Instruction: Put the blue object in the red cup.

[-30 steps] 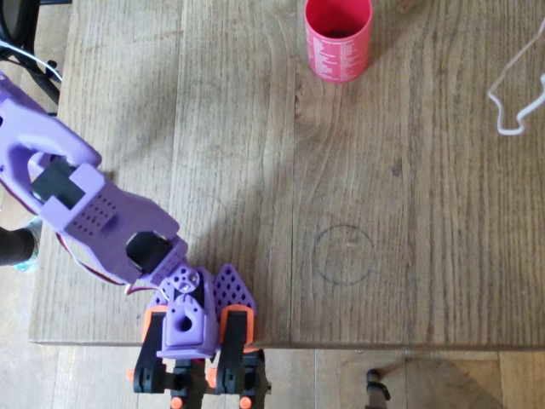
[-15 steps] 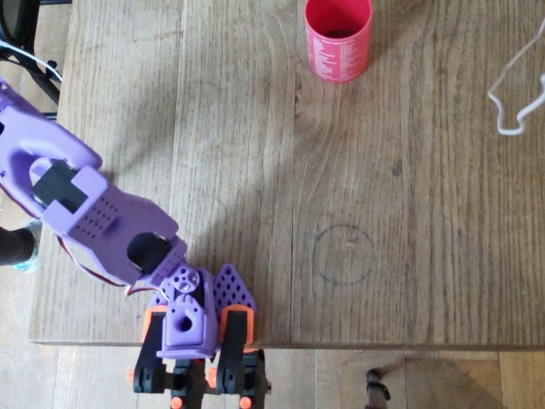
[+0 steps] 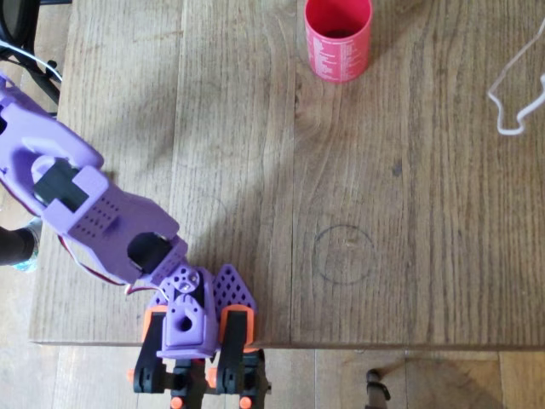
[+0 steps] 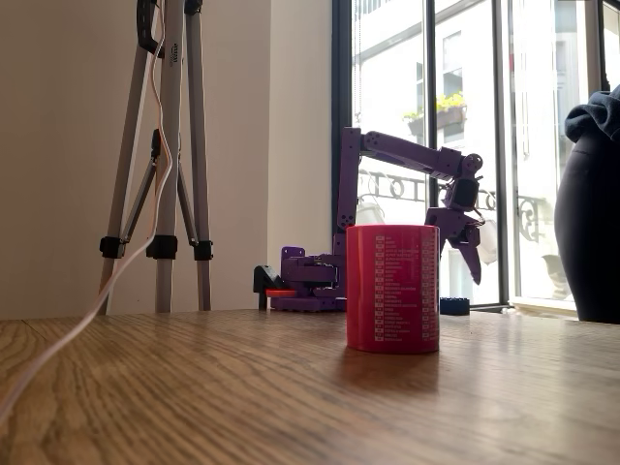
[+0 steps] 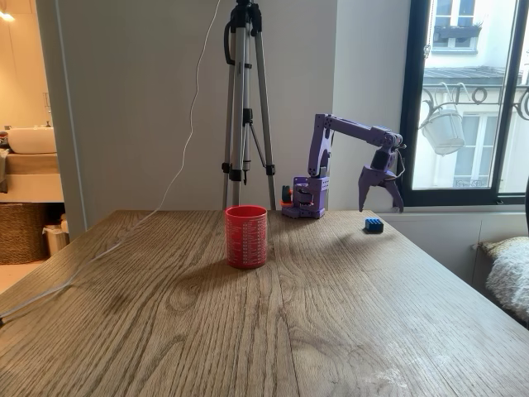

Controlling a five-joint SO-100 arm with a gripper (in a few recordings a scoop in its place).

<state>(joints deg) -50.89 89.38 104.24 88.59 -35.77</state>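
Across the last second we see the arm shift only slightly; the gripper hangs open above the blue object, which lies on the tabletop. No grasp exists yet, and the red cup stands well apart.

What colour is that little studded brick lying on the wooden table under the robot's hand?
Bright blue; the small plastic brick shows best in a fixed view.
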